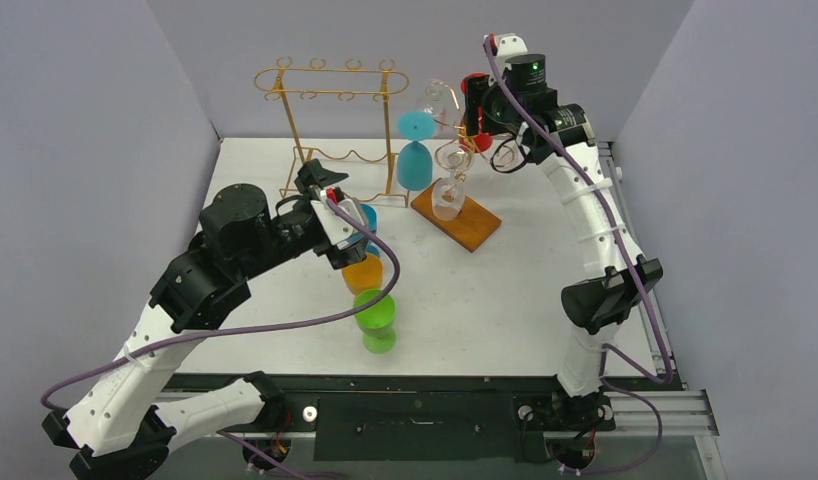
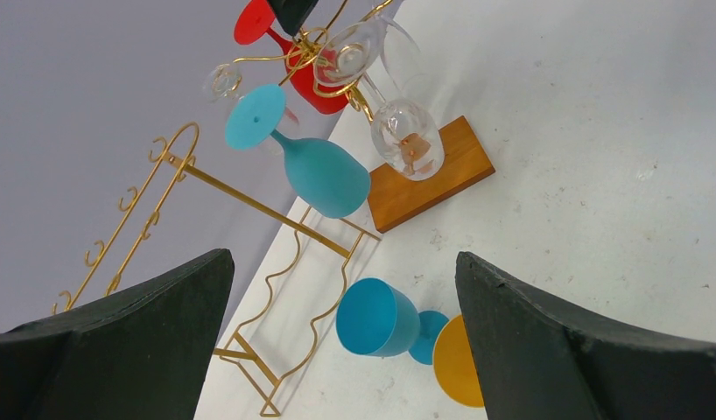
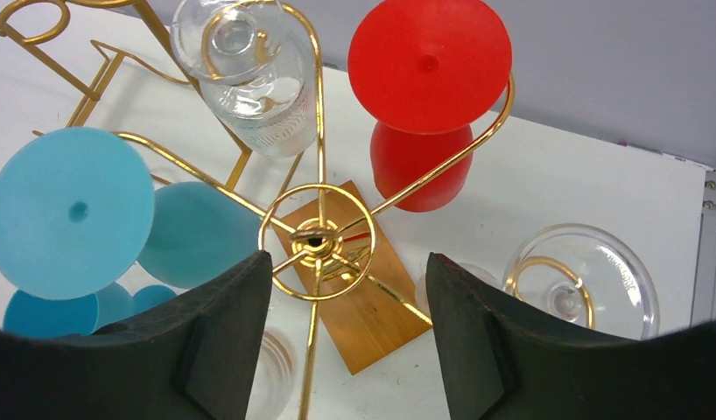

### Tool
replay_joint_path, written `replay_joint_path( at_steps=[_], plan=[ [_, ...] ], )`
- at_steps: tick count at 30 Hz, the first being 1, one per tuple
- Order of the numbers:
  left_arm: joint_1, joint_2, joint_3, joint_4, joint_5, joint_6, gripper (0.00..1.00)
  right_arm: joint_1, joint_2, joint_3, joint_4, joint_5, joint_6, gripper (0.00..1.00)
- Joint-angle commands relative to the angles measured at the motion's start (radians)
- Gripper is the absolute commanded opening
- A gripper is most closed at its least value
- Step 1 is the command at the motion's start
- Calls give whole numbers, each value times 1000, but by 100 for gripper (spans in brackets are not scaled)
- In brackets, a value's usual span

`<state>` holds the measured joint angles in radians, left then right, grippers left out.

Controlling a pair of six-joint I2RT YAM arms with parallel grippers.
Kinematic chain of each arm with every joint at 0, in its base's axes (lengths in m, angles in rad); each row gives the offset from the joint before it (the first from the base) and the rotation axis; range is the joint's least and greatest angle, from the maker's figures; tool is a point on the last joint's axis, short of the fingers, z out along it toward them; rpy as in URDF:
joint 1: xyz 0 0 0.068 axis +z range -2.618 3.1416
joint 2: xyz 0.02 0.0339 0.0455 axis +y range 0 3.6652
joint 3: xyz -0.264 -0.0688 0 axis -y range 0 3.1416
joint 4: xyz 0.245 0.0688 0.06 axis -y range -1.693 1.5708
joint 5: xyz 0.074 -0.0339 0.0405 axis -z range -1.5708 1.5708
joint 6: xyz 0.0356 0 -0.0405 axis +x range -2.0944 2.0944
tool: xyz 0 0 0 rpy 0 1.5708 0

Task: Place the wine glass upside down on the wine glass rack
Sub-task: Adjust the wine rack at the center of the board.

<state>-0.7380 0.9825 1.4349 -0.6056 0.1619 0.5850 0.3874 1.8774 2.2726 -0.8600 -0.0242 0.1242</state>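
Right claw (image 3: 347,280), spread and empty, is hovering over gold wire rack (image 3: 316,245) near far edge; red plastic glass (image 3: 429,61), turquoise plastic glass (image 3: 70,210) hanging inverted. Left claw (image 2: 341,262) spread; green plastic goblet (image 1: 377,318) probably pending.

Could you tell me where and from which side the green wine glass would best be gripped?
Probably across the bowl, level, from the left arm's side with the left hand. The green wine glass stands upright, the orange glass close behind it, so that side looks free, and stem and foot stay clear for the wooden-based rack.
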Motion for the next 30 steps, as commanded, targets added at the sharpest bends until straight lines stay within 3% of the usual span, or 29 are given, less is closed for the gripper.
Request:
replay_joint_path(
  at_steps=[1, 6, 12, 30],
  plan=[
    [3, 8, 7, 53, 8, -2, 96, -23, -31, 50, -4, -80, -57, 63],
    [3, 20, 10, 58, 9, -1, 96, -25, -11, 79, 10, -189, -146, 74],
    [3, 30, 20, 54, 9, -1, 96, -31, 31, 116, 25, -278, -226, 79],
    [5, 1, -2, 41, 23, 5, 96, -40, 150, 174, 33, -318, -299, 81]
  ],
)
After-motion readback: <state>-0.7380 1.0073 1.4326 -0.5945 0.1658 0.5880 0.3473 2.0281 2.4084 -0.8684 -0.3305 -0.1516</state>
